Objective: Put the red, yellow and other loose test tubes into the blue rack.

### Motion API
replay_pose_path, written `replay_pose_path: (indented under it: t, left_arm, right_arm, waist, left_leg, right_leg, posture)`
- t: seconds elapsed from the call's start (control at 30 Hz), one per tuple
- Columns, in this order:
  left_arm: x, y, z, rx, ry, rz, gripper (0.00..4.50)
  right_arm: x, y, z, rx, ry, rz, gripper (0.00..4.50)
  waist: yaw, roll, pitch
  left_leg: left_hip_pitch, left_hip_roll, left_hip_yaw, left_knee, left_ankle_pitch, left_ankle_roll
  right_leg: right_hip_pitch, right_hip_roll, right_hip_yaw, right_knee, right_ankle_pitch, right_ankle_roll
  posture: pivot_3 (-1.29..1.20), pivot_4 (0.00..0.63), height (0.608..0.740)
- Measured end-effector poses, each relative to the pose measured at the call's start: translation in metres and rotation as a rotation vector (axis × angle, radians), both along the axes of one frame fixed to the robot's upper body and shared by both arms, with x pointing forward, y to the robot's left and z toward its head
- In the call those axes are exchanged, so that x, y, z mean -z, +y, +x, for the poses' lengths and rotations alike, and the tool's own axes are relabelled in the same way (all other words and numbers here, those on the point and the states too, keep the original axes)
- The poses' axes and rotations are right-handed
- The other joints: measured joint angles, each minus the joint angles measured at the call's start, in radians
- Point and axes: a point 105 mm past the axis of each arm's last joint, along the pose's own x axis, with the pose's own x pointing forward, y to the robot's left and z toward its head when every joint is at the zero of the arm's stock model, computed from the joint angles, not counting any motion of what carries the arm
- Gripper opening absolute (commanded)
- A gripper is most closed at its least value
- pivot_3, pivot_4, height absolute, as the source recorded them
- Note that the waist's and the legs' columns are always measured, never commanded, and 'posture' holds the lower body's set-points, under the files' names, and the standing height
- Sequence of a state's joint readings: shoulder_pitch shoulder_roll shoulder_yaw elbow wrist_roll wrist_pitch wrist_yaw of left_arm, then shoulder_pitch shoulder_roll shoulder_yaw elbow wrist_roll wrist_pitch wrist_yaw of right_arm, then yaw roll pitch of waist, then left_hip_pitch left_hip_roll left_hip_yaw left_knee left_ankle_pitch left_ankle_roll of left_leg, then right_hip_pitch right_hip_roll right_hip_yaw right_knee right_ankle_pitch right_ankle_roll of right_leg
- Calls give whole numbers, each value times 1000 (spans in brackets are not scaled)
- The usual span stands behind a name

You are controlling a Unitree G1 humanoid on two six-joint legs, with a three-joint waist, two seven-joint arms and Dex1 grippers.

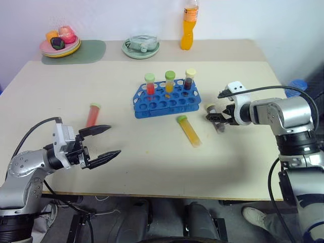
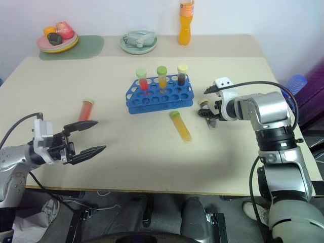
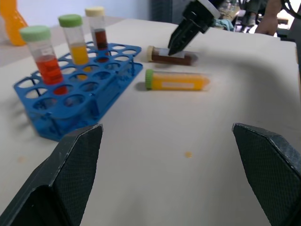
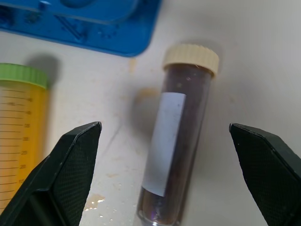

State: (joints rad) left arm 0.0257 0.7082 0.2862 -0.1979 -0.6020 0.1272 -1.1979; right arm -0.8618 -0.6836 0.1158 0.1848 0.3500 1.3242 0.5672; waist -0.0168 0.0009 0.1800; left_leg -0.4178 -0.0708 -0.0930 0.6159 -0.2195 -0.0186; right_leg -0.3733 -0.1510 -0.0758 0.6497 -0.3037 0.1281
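Observation:
The blue rack (image 1: 163, 112) stands mid-table with a red, a yellow and a dark tube upright in its back row. Three loose test tubes lie on the table. The red one (image 1: 92, 114) is to the left of the rack. In front of the rack lies the yellow one (image 1: 189, 131). At the rack's right end is the dark brown one (image 4: 175, 141) with a cream cap. My right gripper (image 1: 211, 117) is open, pointing down right over the brown tube, one finger on each side, not closed on it. My left gripper (image 1: 105, 141) is open and empty, near the front left edge, just in front of the red tube.
At the back edge stand an orange drink bottle (image 1: 189, 26), a pale green dish (image 1: 140, 47) and a plate of toy food (image 1: 61, 44) on a green mat (image 1: 83, 53). The yellow tube lies between the two grippers.

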Motion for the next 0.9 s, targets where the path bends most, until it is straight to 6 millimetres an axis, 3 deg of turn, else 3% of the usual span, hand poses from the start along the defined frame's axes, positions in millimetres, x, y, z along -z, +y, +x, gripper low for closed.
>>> replay_pose_path:
  t: [0.1, 0.2, 0.4, 0.63, 0.67, 0.9]
  left_arm:
    - [0, -2, -2, 5, 0, 4, 4500]
    - [3, -2, -6, 0, 16, 6, 4500]
    - [6, -3, -9, -16, 29, 4, 4500]
    - [9, -4, -13, -33, 45, -12, 4500]
    - [9, -4, -13, -36, 43, -13, 4500]
    - [7, -4, -11, -43, 37, -19, 4500]
  right_arm:
    - [2, 2, 6, 10, 17, -17, 4460]
    - [17, 7, 11, 19, 51, -25, 4460]
    - [21, 8, 23, 11, 16, -90, 4460]
    - [26, 10, 33, -25, -47, -179, 1106]
    - [26, 11, 33, -35, -49, -182, 837]
    - [23, 9, 27, -90, -49, -217, 806]
  waist:
    - [-2, 0, 0]
    - [-2, 0, 0]
    - [-3, -1, -1]
    - [-20, -3, -2]
    - [-22, -3, -2]
    - [-21, -2, -1]
  left_leg:
    - [0, 0, 2, 0, 0, 0]
    - [1, 0, 3, 0, 0, 0]
    - [5, 0, 6, 0, 0, 0]
    - [8, 1, 9, 0, 0, 1]
    - [8, 1, 9, 0, 0, 1]
    - [8, 1, 9, -1, 0, 1]
  right_leg:
    - [0, 0, 1, 0, 0, 0]
    - [-1, 0, 3, 1, 0, 0]
    - [0, 1, 7, 2, 1, 0]
    - [1, 2, 11, 3, 2, -1]
    - [1, 2, 11, 3, 2, -1]
    - [0, 1, 12, 3, 2, -1]
  posture:
    - [0, 150, 740]
    - [0, 150, 740]
    - [0, 150, 740]
    - [0, 150, 740]
    - [0, 150, 740]
    - [0, 150, 740]
